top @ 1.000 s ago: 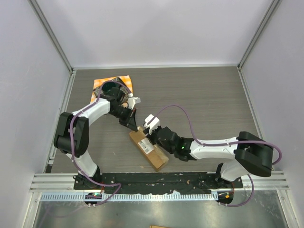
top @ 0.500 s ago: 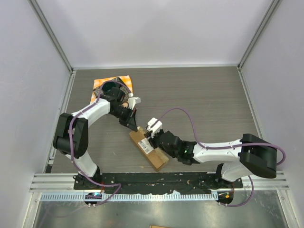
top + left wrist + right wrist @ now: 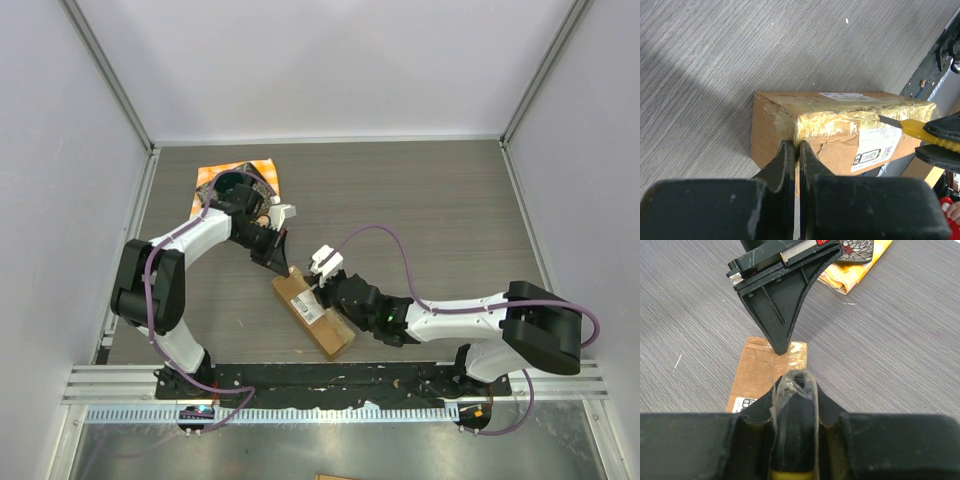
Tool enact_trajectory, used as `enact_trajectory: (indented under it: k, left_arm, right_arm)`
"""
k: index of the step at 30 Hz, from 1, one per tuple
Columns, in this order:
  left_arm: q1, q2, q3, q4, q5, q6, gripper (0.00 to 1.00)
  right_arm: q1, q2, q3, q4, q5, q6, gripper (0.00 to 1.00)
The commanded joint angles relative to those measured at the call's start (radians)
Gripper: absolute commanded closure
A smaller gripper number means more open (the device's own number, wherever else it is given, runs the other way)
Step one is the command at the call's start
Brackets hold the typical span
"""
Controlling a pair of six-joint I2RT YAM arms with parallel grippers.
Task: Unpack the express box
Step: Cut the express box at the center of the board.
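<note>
- The oblong brown cardboard express box (image 3: pixel 313 312) lies slantwise on the grey wood-grain table (image 3: pixel 430 220), near the front edge between the two arms. Its white printed label faces up and shiny tape is wrapped over its far end.
- The left tool (image 3: pixel 794 145) has its fingers pressed together with nothing between them. The tips bear down on the taped far end of the express box, which looks like a way to pin the parcel so it cannot slide or twist under a cut.
- The right tool (image 3: pixel 795 385) is pinching a yellow-handled utility knife (image 3: pixel 907 127) by its body. The short bare blade points at the taped top of the box, about where tape and label meet.
- As I judge it, one arm steadies while the other slits the tape, and the flaps are not yet open.
- The blade aims along the box towards the left tool's tips, so a long stroke risks running into them.
- A dark round dish (image 3: pixel 240 183) on a bright orange cloth (image 3: pixel 265 170) sits at the far left, well apart from the work.
</note>
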Motion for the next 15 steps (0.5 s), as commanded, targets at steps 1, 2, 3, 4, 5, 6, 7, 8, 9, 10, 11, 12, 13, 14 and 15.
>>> enact_trajectory:
  k: [1, 2, 3, 4, 5, 6, 7, 8, 9, 10, 11, 12, 13, 14, 15]
  left_arm:
    - [-0.006, 0.016, -0.028, 0.014, -0.131, 0.023, 1.0]
    - [-0.006, 0.016, -0.028, 0.012, -0.132, 0.021, 1.0]
    - [-0.006, 0.015, -0.028, 0.012, -0.132, 0.023, 1.0]
    - [-0.006, 0.016, -0.026, 0.012, -0.134, 0.021, 1.0]
    - [-0.004, 0.015, -0.026, 0.012, -0.134, 0.021, 1.0]
    - [-0.006, 0.015, -0.028, 0.012, -0.134, 0.023, 1.0]
    - [-0.006, 0.015, -0.028, 0.012, -0.134, 0.023, 1.0]
    - [-0.006, 0.015, -0.029, 0.012, -0.134, 0.024, 1.0]
    - [-0.006, 0.013, -0.029, 0.012, -0.134, 0.024, 1.0]
    - [-0.006, 0.012, -0.031, 0.011, -0.134, 0.023, 1.0]
    - [-0.006, 0.013, -0.031, 0.011, -0.131, 0.023, 1.0]
    - [-0.006, 0.012, -0.032, 0.011, -0.132, 0.024, 1.0]
    - [-0.006, 0.01, -0.032, 0.009, -0.132, 0.024, 1.0]
    - [-0.006, 0.01, -0.032, 0.011, -0.131, 0.023, 1.0]
    - [-0.006, 0.01, -0.032, 0.011, -0.131, 0.024, 1.0]
  right_arm:
    - [0.0, 0.016, 0.013, 0.074, 0.003, 0.0, 0.99]
    - [0.0, 0.024, 0.014, 0.077, -0.001, 0.005, 0.99]
    - [0.0, 0.027, 0.014, 0.08, -0.003, 0.009, 0.99]
    - [0.0, 0.032, 0.013, 0.083, -0.01, 0.014, 0.99]
    - [0.0, 0.042, 0.013, 0.085, -0.009, 0.016, 0.99]
    - [0.0, 0.046, 0.013, 0.086, -0.009, 0.016, 0.99]
    - [0.0, 0.052, 0.011, 0.089, -0.007, 0.017, 0.99]
    - [0.0, 0.056, 0.008, 0.091, -0.009, 0.017, 0.99]
    - [-0.001, 0.061, 0.005, 0.095, -0.007, 0.017, 0.99]
    - [-0.001, 0.062, -0.001, 0.097, -0.003, 0.019, 0.99]
    - [-0.003, 0.061, -0.003, 0.097, 0.0, 0.016, 0.99]
    - [-0.005, 0.061, -0.006, 0.096, -0.001, 0.016, 0.99]
    - [-0.005, 0.058, -0.009, 0.092, -0.003, 0.016, 0.99]
    - [-0.006, 0.056, -0.009, 0.088, -0.003, 0.017, 0.99]
    - [-0.005, 0.052, -0.012, 0.079, -0.004, 0.02, 0.99]
